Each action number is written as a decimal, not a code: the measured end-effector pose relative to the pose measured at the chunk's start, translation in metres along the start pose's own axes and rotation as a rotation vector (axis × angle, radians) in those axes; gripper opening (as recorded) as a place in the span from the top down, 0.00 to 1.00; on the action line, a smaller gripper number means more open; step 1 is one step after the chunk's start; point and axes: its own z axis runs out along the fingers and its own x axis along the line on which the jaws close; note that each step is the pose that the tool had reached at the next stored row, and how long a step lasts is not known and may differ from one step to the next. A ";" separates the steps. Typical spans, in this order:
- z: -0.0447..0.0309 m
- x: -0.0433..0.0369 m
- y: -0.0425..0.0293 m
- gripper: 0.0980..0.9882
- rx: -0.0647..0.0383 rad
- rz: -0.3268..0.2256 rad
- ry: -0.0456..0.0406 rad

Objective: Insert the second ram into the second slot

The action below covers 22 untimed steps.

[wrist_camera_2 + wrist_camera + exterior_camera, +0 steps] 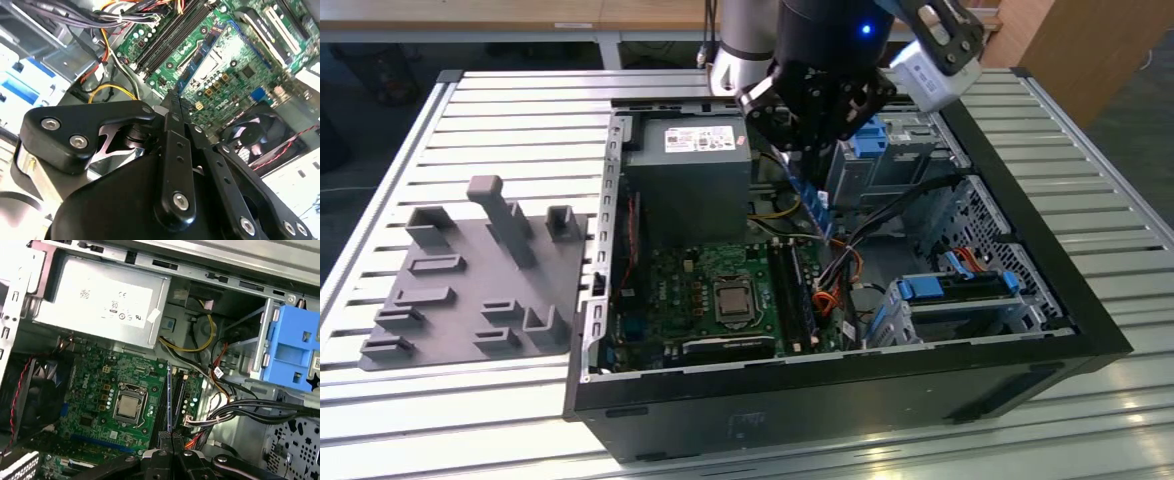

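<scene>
Blue second ram (169, 400) juts straight out from the end effector (171, 436), pinched.

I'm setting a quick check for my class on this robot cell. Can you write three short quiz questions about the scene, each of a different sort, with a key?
1. True or false: the claw grips the memory stick above the green circuit board, and the stick is not yet pushed into a slot.
2. In the exterior view, on which side of the computer case does the grey tray lie? A) the view's left B) the view's right C) inside the case
3. Fill in: in the first wrist view, the plastic bracket by the metal cage is coloured ____.

Key: 1 true; 2 A; 3 blue.
</scene>
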 end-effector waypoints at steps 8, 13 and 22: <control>0.0010 0.0000 0.0000 0.98 0.002 0.146 -0.0049; 0.0035 0.0003 -0.0013 0.98 0.002 0.194 -0.0065; 0.0098 0.0007 -0.0034 0.98 0.002 0.194 -0.0053</control>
